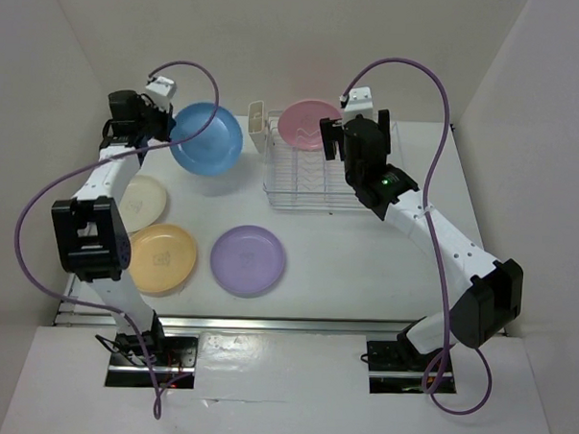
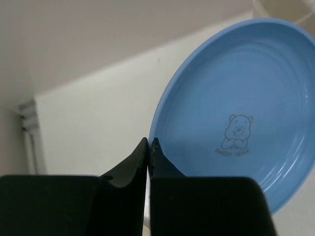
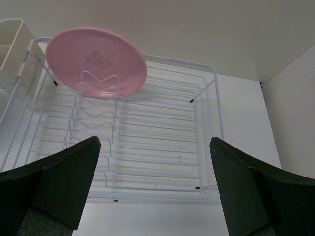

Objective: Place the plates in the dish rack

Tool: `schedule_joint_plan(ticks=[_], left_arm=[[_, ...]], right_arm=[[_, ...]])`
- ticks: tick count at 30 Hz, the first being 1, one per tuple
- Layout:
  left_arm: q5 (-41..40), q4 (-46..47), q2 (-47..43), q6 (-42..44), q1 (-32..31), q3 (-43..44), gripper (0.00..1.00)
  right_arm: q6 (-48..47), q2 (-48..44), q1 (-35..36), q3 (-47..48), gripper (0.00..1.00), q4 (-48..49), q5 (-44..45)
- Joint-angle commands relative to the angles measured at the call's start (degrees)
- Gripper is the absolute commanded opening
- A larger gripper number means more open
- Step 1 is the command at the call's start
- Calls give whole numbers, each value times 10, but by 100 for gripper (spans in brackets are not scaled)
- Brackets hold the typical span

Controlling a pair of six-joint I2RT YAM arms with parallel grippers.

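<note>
Blue round matte plastic plate point(image 1: 208, 141) point(image 2: 236, 98) hangs tilted just left of the silver-white wire dish rack point(image 1: 301, 184) point(image 3: 162, 142). The left gripper point(image 1: 164, 125) point(image 2: 149, 142) is clamped on its rim, fingers pressed together.

Pink round plastic plate point(image 1: 305, 122) point(image 3: 96, 59) stands on edge among the prongs at the rack's far end, near the cream cutlery cup point(image 1: 256, 118) point(image 3: 12, 49).

The right gripper point(image 1: 333, 142) point(image 3: 155, 142) hovers over the rack, jaws wide apart, holding nothing.

Cream-white plate point(image 1: 144, 199), orange-yellow plate point(image 1: 163, 260) and purple plate point(image 1: 249, 260) lie flat on the white table point(image 1: 364, 268), nearer than the rack and to its left. The purple one lies apart from the other two.
</note>
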Motion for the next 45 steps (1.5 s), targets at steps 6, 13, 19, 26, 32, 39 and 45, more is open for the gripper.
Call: schedule_joint_plan(ticks=[6,13,19,26,32,39,45], left_arm=[[-2,665,-131,133,-78,-230,0],[13,677,-73,210,-197,-110,0],[33,655,15,235,-239,-8,0],[66,628,68,283,-263,16,0],[85,629,117,318,-282,62,0],[95,593,194,360,-287,135,0],[95,579,229,377,-287,161,0]], right_arm=[[15,-7,5,-3,100,3,-3],[21,-2,15,9,100,-13,2],[21,-13,15,4,100,-24,23],[21,-24,21,4,100,-55,41],[26,-24,21,3,100,-79,46],[26,-1,21,13,100,-97,64],[26,6,15,13,100,-104,64]])
